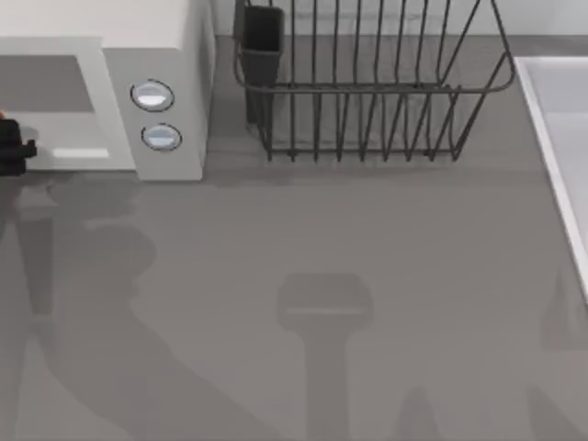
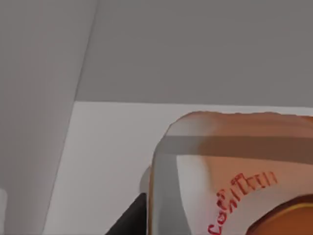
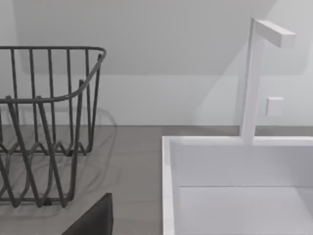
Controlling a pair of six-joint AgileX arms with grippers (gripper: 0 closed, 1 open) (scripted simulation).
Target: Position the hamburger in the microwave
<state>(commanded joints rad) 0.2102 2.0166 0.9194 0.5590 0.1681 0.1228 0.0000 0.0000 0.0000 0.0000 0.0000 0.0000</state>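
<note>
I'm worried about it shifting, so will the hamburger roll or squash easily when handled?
The hamburger, by the left gripper at the microwave, shows a flat face with rounded edges, so probably settles rather than rolls. Its smooth printed surface may be slippery.

- The hamburger point(image 2: 234, 171) sits close to the camera, orange-brown on top with a paler face bearing red lettering.
- It lies against a pale flat floor point(image 2: 102, 161), with grey walls point(image 2: 195, 49) behind and to one side.
- A dark finger point(image 2: 129, 220) of the claw pokes in beside the hamburger.
</note>
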